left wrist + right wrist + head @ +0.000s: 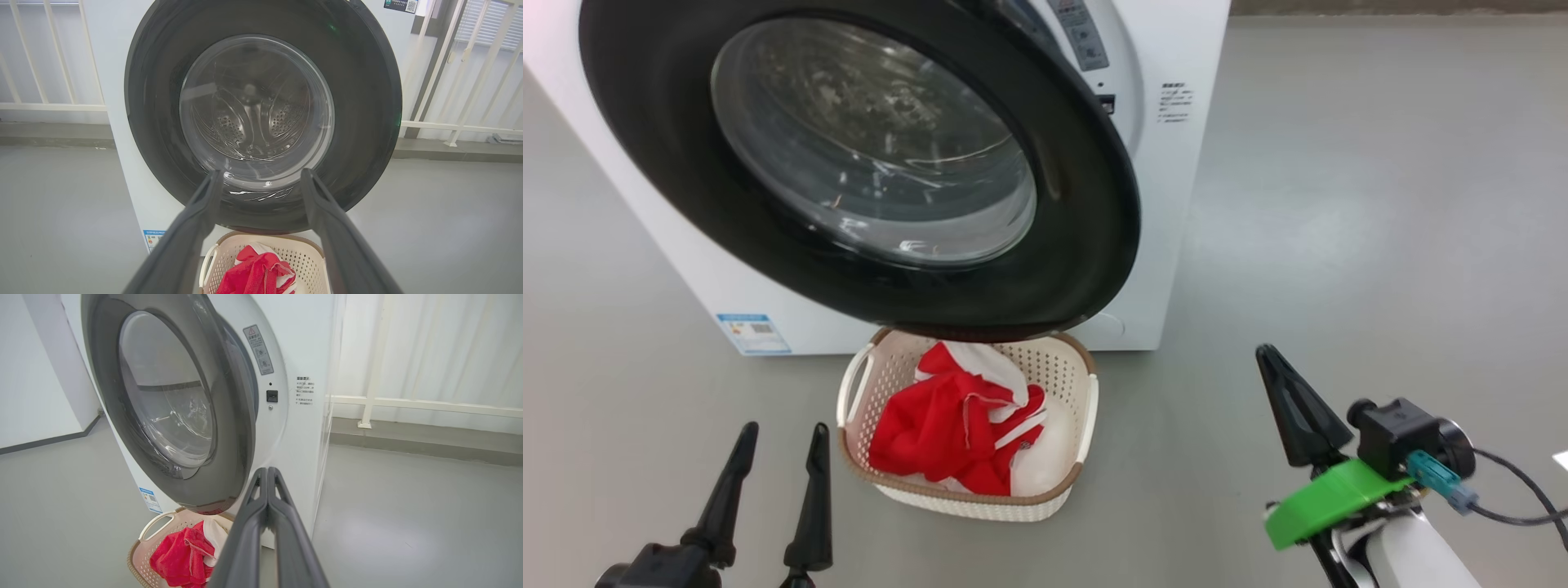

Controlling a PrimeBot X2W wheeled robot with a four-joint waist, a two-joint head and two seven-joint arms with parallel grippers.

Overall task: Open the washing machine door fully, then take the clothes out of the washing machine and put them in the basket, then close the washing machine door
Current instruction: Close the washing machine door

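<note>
the clothes [947,425] lie in the basket [1086,408], just ahead of the left gripper [784,429], whose fingers stand parted and empty. the drum behind the glass looks bare, so unloading seems done. the washing machine door [1086,204] hangs ajar, up beyond the right gripper [1270,359], whose fingers are pressed together on nothing. latching it to the washing machine [1176,204] is what remains.

You had a smooth grey floor [1339,204], soft glare on it. White railing [49,107] ran along the back on a low grey curb [53,136]. White wall [36,375] with dark baseboard [49,437] at one side. Blinds [494,24] past the railing, bright daylight.
</note>
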